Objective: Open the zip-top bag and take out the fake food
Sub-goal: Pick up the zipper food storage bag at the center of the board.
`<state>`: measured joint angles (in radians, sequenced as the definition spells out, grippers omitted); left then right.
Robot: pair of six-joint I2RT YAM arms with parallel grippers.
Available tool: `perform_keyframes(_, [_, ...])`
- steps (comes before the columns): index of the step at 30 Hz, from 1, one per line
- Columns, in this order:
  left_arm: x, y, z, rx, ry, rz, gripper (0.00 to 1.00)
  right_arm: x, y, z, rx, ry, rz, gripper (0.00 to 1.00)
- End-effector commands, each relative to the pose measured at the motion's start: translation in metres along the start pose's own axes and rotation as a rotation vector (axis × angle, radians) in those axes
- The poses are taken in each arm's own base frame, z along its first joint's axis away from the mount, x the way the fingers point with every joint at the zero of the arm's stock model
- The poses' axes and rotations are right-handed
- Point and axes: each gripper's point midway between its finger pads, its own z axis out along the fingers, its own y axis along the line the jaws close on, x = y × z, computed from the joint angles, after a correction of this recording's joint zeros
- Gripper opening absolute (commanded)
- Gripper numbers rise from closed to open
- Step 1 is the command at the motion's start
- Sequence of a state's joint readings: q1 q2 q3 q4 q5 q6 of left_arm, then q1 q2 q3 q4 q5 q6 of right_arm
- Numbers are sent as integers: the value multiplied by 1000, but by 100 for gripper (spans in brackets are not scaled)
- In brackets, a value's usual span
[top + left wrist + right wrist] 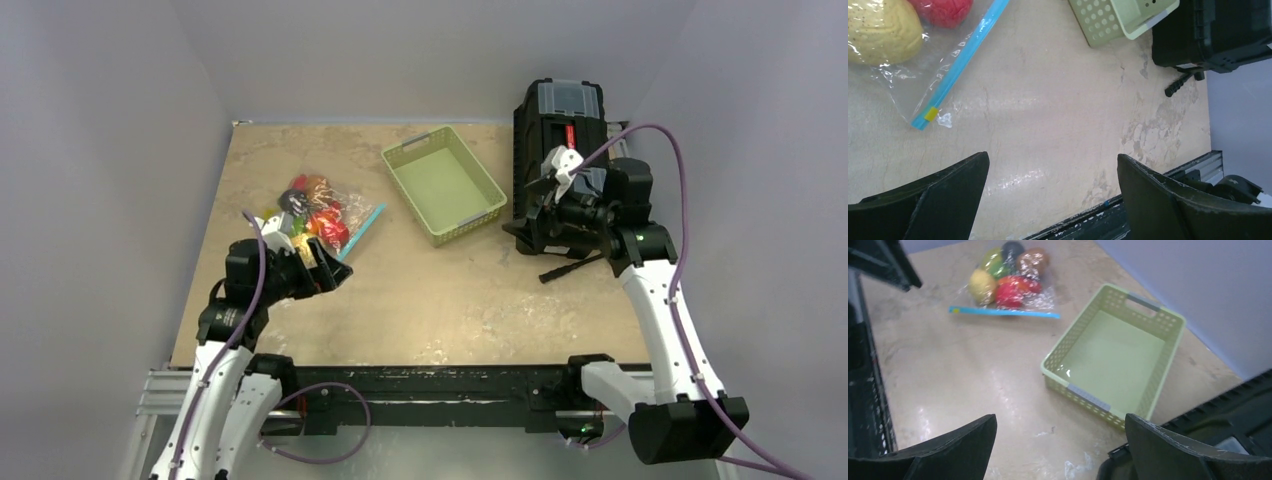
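Beige marbled tabletop [440, 300] fills the scene, and off at its far right stands the black toolbox [560, 110], with the right arm up in front of it. The right gripper [1060, 417] hangs there with its jaws spread wide and nothing between them, well apart from the action.

Next down in size is the pale green basket [470, 225], far centre, with no food in it. Left of it lies the zip-top bag [340, 200], flat on the table at the far left. By my reading nothing is done yet: the zip looks closed and all the fake food [322, 222] sits bunched inside, red, yellow, orange, green and dark pieces. Opening and emptying are both still ahead.

Now the blue zip strip [963, 62]. It is the bag's long line, running on a diagonal from near-left to far-right, and that mouth edge faces the basket side while the food bulges away behind it. A small yellow tab [931, 114] marks its near end. The left gripper [1052, 157] hovers close by that end, jaws wide apart, holding nothing.
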<state>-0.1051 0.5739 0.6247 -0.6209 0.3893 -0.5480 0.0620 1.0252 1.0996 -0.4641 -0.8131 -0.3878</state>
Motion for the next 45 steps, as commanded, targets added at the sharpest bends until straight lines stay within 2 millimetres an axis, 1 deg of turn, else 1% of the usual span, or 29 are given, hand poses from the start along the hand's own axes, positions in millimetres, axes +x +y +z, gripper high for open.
perform_keyframes(1, [-3, 16, 14, -74, -24, -79, 100, 13, 40, 4, -243, -34, -144, 99])
perform_keyframes(3, [1, 28, 22, -121, -18, -121, 100, 18, 47, 5, -285, -48, -154, 99])
perform_keyframes(6, [3, 50, 31, -208, -50, -178, 97, 24, 54, 6, -336, -57, -169, 99])
perform_keyframes(13, [1, 99, 38, -404, -192, -245, 94, 38, 60, 9, -375, -49, -165, 99])
perform_keyframes(16, [-4, 111, 45, -429, -243, -260, 92, 40, 63, 8, -391, -51, -166, 99])
perform_keyframes(18, [-8, 112, 53, -415, -244, -265, 89, 40, 65, 8, -400, -52, -166, 99])
perform_keyframes(21, [-15, 119, 61, -406, -246, -275, 80, 42, 66, 7, -409, -50, -169, 99])
perform_keyframes(22, [-15, 123, 64, -403, -242, -288, 76, 42, 66, 7, -409, -50, -169, 99])
perform_keyframes(23, [-14, 123, 69, -382, -226, -298, 72, 42, 67, 7, -412, -49, -170, 99])
perform_keyframes(25, [-16, 131, 73, -377, -228, -331, 68, 43, 67, 7, -415, -49, -171, 99])
perform_keyframes(27, [-14, 133, 78, -369, -217, -348, 65, 44, 68, 7, -419, -49, -169, 99])
perform_keyframes(28, [-12, 134, 80, -363, -206, -356, 62, 44, 69, 7, -421, -48, -166, 99])
perform_keyframes(29, [-18, 131, 84, -341, -222, -351, 59, 43, 68, 7, -422, -50, -166, 99])
perform_keyframes(31, [-16, 134, 87, -336, -217, -360, 53, 43, 69, 7, -426, -52, -167, 99])
perform_keyframes(39, [-13, 144, 91, -335, -221, -394, 26, 44, 73, 6, -452, -56, -161, 99])
perform_keyframes(43, [-17, 139, 87, -317, -237, -380, 4, 45, 73, 6, -455, -55, -159, 99])
perform_keyframes(44, [-18, 137, 86, -310, -241, -375, 1, 46, 73, 6, -456, -54, -158, 99])
perform_keyframes(45, [-19, 133, 83, -301, -246, -368, 0, 46, 74, 6, -457, -55, -159, 99])
